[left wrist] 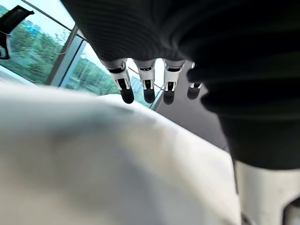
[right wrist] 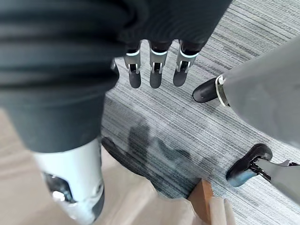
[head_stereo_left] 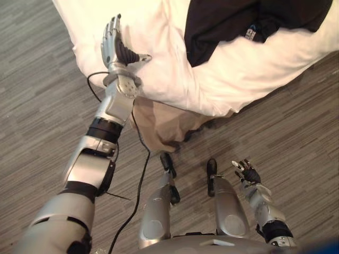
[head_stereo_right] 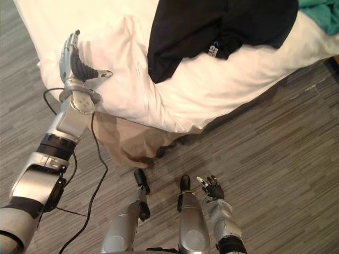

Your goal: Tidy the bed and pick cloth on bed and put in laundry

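**Black garment on the bed, both hands empty**

The left hand (head_stereo_left: 113,46) is raised at the corner of the bed, over the edge of the white duvet (head_stereo_left: 175,79). Its fingers are straight and point away from the robot, with the thumb stuck out to the side, and it holds nothing. In the left wrist view the fingertips (left wrist: 126,91) stand just above the pale duvet with a window (left wrist: 51,56) beyond them. Whether the palm touches the duvet cannot be told.

The black garment (head_stereo_left: 228,24) lies crumpled on top of the duvet, near the bed's long edge. It is to the right of the left hand and well apart from it. A teal cloth (head_stereo_right: 322,13) lies on the bed just past the black garment's far end.

Below the duvet at the corner, a tan sheet (head_stereo_left: 159,124) hangs down to the grey striped floor (head_stereo_left: 302,132).

The right hand (head_stereo_left: 247,172) is low at the robot's side above the floor. Its fingers (right wrist: 156,75) are loosely straight and it holds nothing.
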Available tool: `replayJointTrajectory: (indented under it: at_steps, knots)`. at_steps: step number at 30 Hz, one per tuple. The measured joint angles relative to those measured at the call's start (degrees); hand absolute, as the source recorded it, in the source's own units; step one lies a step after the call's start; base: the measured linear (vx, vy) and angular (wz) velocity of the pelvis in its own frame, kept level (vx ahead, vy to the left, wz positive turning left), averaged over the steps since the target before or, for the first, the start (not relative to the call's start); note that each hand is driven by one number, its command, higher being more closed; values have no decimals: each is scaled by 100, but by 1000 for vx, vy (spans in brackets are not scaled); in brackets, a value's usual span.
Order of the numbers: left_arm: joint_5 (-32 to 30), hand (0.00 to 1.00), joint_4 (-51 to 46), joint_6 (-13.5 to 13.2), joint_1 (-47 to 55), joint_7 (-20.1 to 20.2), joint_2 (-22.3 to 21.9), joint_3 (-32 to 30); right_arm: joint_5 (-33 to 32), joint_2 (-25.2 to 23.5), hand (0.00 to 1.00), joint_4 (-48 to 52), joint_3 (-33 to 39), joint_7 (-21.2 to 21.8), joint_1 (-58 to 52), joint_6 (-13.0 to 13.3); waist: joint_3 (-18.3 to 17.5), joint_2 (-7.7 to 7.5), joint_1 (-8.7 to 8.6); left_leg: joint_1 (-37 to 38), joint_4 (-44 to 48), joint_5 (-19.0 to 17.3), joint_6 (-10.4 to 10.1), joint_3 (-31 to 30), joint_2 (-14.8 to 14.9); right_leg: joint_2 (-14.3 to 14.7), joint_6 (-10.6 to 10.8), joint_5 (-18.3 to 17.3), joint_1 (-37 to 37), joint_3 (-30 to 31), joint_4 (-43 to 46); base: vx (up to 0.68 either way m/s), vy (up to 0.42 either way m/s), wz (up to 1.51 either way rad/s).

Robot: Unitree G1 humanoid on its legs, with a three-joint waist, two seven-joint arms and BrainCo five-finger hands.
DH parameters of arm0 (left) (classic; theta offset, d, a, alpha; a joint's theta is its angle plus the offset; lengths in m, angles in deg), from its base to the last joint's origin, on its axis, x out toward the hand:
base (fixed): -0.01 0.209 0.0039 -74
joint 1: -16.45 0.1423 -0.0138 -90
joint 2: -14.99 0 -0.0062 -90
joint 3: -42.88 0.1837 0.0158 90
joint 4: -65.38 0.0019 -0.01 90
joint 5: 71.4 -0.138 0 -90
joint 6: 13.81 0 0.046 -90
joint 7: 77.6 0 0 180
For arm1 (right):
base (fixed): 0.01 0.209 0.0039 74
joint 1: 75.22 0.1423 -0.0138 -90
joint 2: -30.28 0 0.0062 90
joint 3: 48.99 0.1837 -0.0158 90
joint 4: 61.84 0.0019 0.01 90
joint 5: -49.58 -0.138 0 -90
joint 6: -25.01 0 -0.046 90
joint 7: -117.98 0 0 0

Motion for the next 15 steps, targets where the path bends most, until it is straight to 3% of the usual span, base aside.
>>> replayJointTrajectory:
  at_steps: [3,7,10,13,15]
  knots:
    - [-254,100,93,4,-405,-64,-2,207,-241,-4,0,91,6,-28,243,44,167,-13,11,-207,2,88,-49,13,-13,-25,0,0,-219,-5,62,24,-20,6]
    - [-879,100,-2,141,-687,415,22,275,-458,10,0,180,262,-34,593,65,276,24,17,-462,1,101,-66,27,-38,-61,0,1,-514,3,123,0,0,0]
    - [-867,100,-137,238,-823,842,211,441,-459,46,0,293,372,-12,626,67,297,25,59,-528,1,42,-139,51,-58,-80,3,1,-611,36,147,11,-2,-1]
    - [-122,100,-134,-65,-751,775,263,439,-493,60,0,308,460,28,631,140,298,28,102,-502,1,59,-116,90,-87,-107,20,-10,-608,63,162,45,-10,-3]
    - [432,100,-143,-632,-477,635,348,417,-492,86,0,322,486,44,630,182,329,84,120,-418,2,62,-113,95,-116,-143,36,-20,-522,54,174,52,-10,4]
